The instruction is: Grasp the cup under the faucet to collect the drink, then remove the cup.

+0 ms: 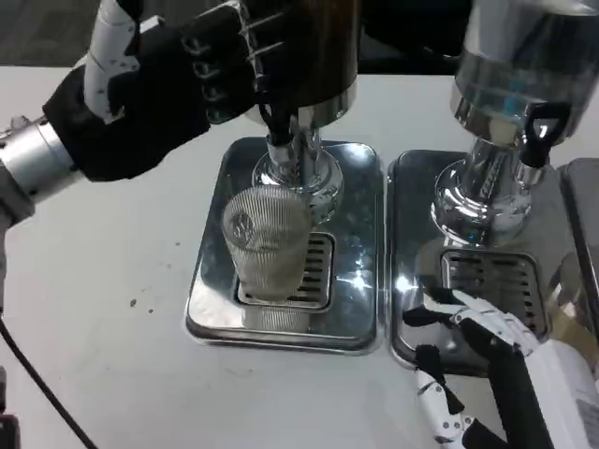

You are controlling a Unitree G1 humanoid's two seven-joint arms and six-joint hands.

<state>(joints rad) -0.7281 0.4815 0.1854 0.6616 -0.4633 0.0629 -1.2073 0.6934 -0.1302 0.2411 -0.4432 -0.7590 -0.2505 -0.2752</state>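
The left hand (154, 89) is raised at the upper left over the white table (103, 365), its fingers reaching to the tap lever (273, 117) of the dark dispenser (309, 51); whether they actually grip it I cannot tell. Just right, a clear ribbed cup (267, 245) stands on the drain grate (314, 271) of a shiny metal tray (211, 309), below the faucet (298, 168). Next comes a second tray (407, 234) with a second dispenser (510, 103). At the lower right, the right hand (477, 327) rests near that tray's front edge, fingers spread, holding nothing
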